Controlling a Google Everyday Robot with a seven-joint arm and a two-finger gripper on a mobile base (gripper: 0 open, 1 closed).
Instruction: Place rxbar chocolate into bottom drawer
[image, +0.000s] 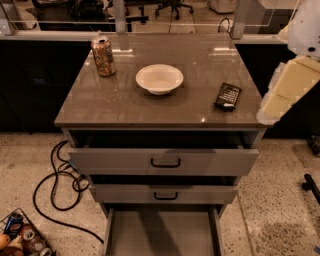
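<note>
Insp: rxbar chocolate (228, 96) just left of my gripper (287, 90) (prob. cream part, right edge); long axis front-back; grip open, empty.

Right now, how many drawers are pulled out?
3: top drawer, middle drawer, bottom drawer, pulled furthest. The hand is in view; arm at right edge.

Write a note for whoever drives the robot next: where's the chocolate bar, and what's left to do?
Gripper: in view. It is the cream part, at the right edge beside the cabinet.
Things: the rxbar chocolate lies on the countertop, right of the white bowl. The bottom drawer is pulled out.
Done: drawer open.
Left: grasp the bar, carry it down and set it in the bottom drawer.
</note>
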